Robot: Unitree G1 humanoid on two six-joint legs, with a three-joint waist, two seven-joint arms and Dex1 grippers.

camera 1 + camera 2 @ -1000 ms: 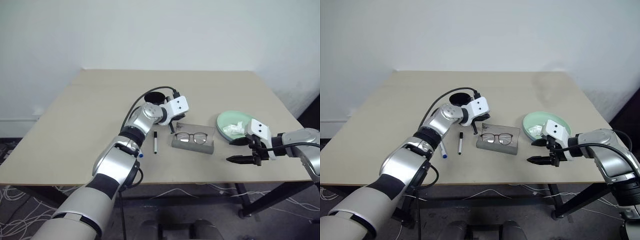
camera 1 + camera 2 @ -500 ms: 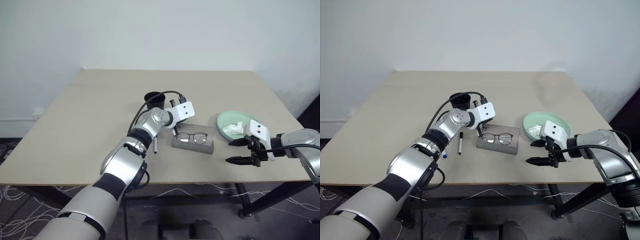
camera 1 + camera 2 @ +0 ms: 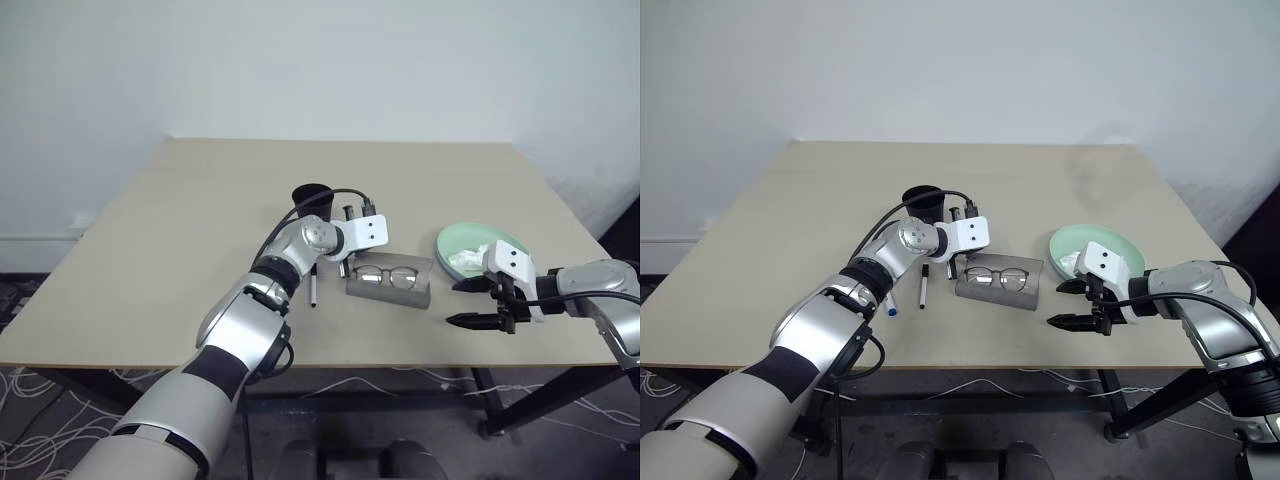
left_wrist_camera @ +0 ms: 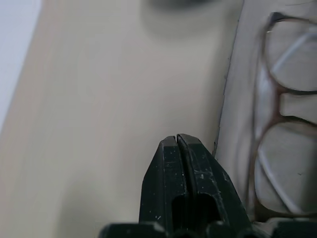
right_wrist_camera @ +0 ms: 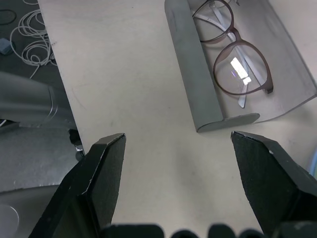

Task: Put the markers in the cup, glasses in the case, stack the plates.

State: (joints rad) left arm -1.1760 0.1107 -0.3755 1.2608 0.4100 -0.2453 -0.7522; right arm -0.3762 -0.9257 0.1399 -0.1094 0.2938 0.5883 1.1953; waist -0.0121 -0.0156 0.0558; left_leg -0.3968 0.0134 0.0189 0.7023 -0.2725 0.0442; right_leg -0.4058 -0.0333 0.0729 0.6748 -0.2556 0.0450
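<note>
The glasses [image 3: 996,277] lie inside the open grey case [image 3: 1000,290], which rests on the table [image 3: 790,230] a little toward its front edge. The left gripper [image 4: 181,148] has its two fingers pressed together, holds nothing, and sits just beside the case edge. The right gripper [image 3: 1072,305] hangs with its fingers spread wide and empty near the front right corner. The black cup [image 3: 923,203] stands behind the case. The markers [image 3: 923,285] lie left of the case. The green plate [image 3: 1095,243], with a white tissue [image 3: 1072,262] on it, lies near the right edge.

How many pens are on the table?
2. The black-capped marker lies left of the grey case; the blue-capped marker lies further left, partly hidden under the robot's left arm.
</note>
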